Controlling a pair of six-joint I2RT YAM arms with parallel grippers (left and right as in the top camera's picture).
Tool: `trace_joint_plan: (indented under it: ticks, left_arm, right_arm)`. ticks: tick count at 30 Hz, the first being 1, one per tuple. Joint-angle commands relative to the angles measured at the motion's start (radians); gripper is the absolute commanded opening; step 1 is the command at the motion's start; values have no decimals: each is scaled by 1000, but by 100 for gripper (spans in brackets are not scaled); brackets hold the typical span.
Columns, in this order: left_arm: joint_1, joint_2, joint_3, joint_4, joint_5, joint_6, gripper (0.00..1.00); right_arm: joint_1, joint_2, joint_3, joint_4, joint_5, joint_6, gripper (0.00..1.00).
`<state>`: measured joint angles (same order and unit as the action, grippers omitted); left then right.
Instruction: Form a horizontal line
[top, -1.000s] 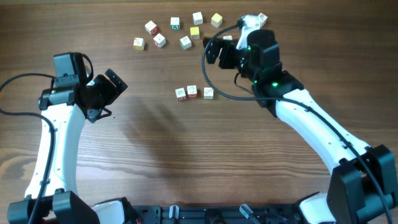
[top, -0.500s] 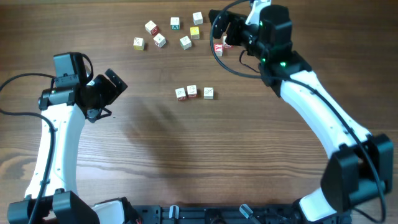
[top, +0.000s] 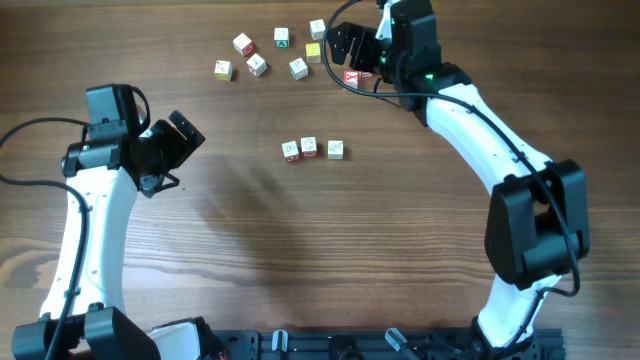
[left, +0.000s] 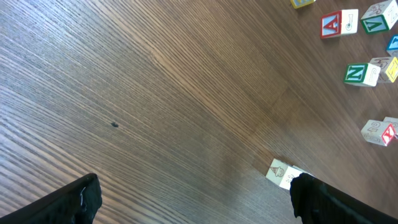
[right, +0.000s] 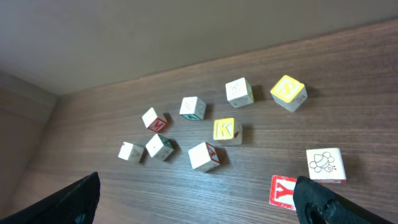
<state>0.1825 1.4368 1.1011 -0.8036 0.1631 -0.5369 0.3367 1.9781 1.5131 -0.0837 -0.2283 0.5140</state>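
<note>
At the left of the overhead view, the left fingers (top: 187, 130) are hanging spread wide over the wooden surface (top: 250, 250), gripping nothing. In the left wrist view their two tips are showing in the bottom corners. An end cube of the horizontal line (left: 278, 172) is peeking out just beside the right-hand tip, not between the two.

In the middle of the overhead frame, the horizontal line (top: 309, 148) is lying as a short row of three whitish cubes. The left two are touching and the third is sitting just beside them with a small gap. The row is lying well to the right of the left fingers and below and left of the right fingers, apart from both.

Along the top, scattered cubes (top: 257, 65) are lying loose, among them a yellow cube (top: 314, 52). At the upper centre-right, the right fingers (top: 343, 42) are hovering wide apart and empty at the edge of this cluster. A red-faced cube (top: 352, 76) is lying just below them, and the right wrist view is showing it near the lower-right tip.
</note>
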Motion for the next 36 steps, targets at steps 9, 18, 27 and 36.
trace_joint_plan:
  ticks: [9, 18, 27, 36]
  left_arm:
    - [3, 10, 12, 2, 12, 8, 100]
    - [3, 10, 12, 2, 12, 8, 100]
    - [3, 10, 12, 2, 11, 8, 100]
    - [3, 10, 12, 2, 11, 8, 100]
  right_arm:
    - [-6, 71, 26, -6, 169, -60, 100]
    - [-22, 167, 26, 49, 191, -63, 100]
    - [-22, 177, 26, 114, 190, -122, 100]
    - [-23, 248, 35, 148, 184, -125, 100]
